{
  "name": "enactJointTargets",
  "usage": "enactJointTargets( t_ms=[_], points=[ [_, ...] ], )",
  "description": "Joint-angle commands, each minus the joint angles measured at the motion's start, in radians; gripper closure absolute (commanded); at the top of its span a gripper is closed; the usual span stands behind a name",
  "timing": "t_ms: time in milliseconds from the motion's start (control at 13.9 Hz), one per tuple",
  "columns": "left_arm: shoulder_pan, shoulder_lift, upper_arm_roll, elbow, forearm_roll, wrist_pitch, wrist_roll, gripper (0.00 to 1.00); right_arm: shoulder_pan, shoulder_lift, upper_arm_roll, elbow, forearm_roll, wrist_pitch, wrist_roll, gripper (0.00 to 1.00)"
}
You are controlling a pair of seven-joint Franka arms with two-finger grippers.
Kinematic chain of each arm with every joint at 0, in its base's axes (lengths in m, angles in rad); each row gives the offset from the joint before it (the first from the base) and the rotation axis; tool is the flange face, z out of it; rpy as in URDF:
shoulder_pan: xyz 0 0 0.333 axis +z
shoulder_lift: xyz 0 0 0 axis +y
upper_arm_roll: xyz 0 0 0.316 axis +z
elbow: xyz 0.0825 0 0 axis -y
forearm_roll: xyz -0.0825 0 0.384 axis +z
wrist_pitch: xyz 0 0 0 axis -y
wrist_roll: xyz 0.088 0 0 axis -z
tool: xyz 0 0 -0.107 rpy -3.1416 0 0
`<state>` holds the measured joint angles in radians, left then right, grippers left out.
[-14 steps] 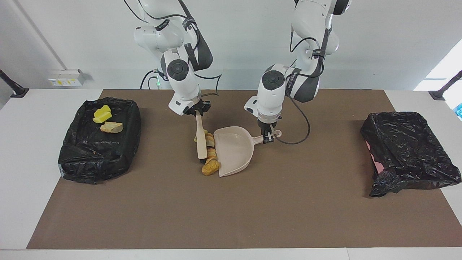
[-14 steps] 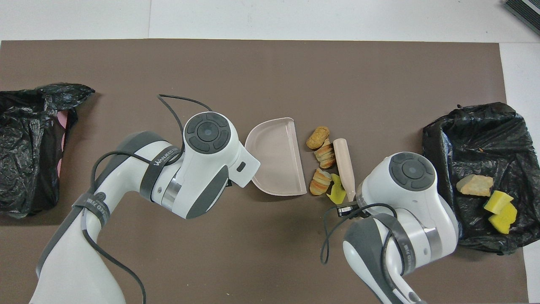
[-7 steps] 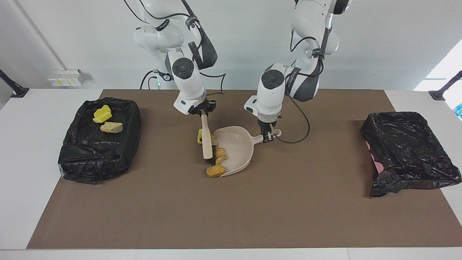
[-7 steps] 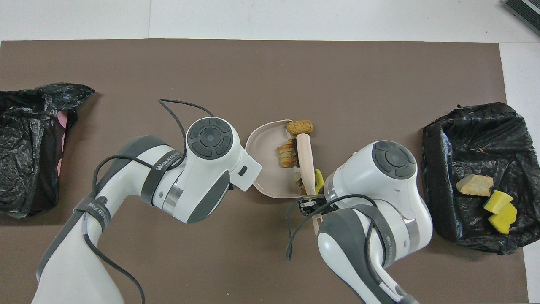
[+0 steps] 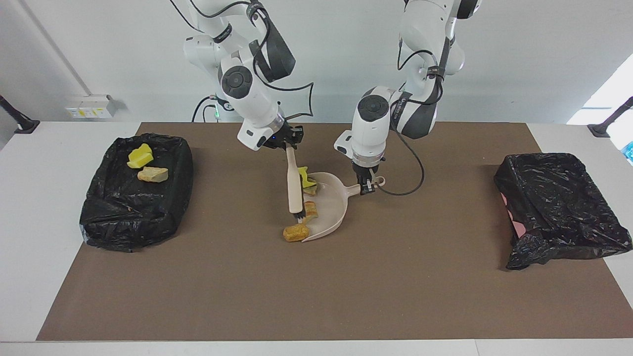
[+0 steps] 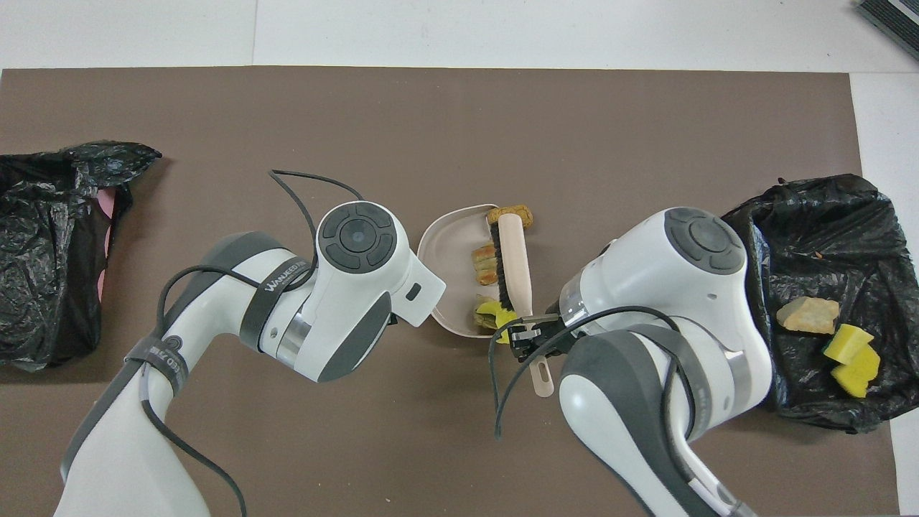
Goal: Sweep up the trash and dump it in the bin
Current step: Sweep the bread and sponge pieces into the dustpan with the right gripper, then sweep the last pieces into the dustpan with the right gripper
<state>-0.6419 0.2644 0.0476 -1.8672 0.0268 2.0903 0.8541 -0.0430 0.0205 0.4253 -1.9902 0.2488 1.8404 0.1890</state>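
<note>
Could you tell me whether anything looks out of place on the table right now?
Yes: one tan lump lies on the mat at the dustpan lip, outside it, while the brush is lifted above the other pieces inside.

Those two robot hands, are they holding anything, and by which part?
Yes. The right gripper holds the brush by its handle; the left gripper holds the dustpan by its handle.
</note>
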Motion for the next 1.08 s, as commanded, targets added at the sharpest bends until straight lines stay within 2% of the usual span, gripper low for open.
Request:
enactJointTargets(
  t_ms=[0, 144, 431, 790, 1005],
  points=[
    [-0.015, -0.036, 0.012, -0.049, 0.019, 0.022, -0.016, 1.00, -0.020, 0.007, 0.006, 0.008, -0.200, 0.013, -0.034, 1.00],
    [-0.013, -0.036, 0.012, -0.049, 0.019, 0.022, -0.015, 1.00, -0.066, 0.038, 0.006, 0.027, -0.299, 0.026, -0.113, 1.00],
    [-0.013, -0.036, 0.012, -0.049, 0.019, 0.024, -0.017, 1.00, -0.089, 0.199, 0.010, 0.114, -0.471, 0.091, -0.138, 1.00],
    [-0.013, -0.036, 0.012, -0.049, 0.019, 0.025, -0.017, 1.00, -0.032, 0.309, 0.018, 0.113, -0.430, 0.174, -0.132, 1.00],
    [-0.013, -0.036, 0.012, -0.049, 0.019, 0.027, -0.018, 1.00, -0.001, 0.299, 0.035, 0.105, -0.323, 0.110, -0.131, 1.00]
  ],
)
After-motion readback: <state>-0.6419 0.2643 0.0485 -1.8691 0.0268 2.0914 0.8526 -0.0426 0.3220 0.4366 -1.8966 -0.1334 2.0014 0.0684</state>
